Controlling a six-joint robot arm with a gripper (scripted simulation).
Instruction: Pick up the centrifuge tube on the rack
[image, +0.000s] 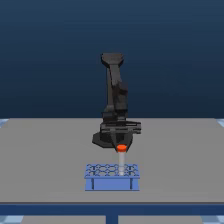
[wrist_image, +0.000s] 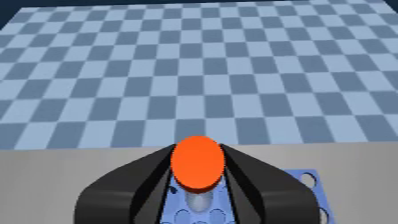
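Straddling the orange cap, the gripper (wrist_image: 197, 192) clasped the centrifuge tube (image: 121, 161) above the rack (image: 112, 183), apparently for a straight vertical lift.

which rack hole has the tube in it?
A hole toward the exterior view's right of centre in the rack holds the centrifuge tube; the others look empty. Its orange cap sits between the gripper fingers.
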